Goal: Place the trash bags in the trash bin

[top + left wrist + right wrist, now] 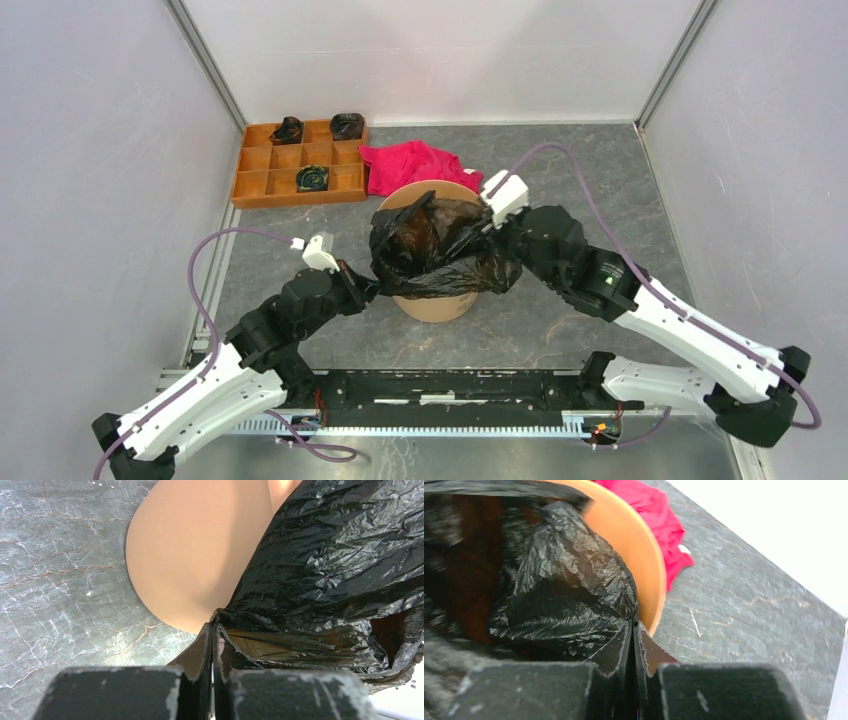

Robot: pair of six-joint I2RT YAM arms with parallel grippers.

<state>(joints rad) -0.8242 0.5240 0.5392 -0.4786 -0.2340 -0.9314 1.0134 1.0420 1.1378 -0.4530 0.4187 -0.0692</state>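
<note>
The black wrinkled trash bag (440,250) is stretched open over the mouth of the light-orange trash bin (436,306) in the middle of the table. My left gripper (366,287) is shut on the bag's left edge, outside the bin's wall (190,570); the pinched film (320,580) shows at my fingertips (212,628). My right gripper (497,232) is shut on the bag's right edge (569,605) at the bin's rim (644,565). The bag's mouth gapes upward.
A red-pink cloth (412,165) lies just behind the bin, also in the right wrist view (659,515). A flat orange compartment tray (300,160) with dark items sits at the back left. White walls enclose the grey marble table (560,170).
</note>
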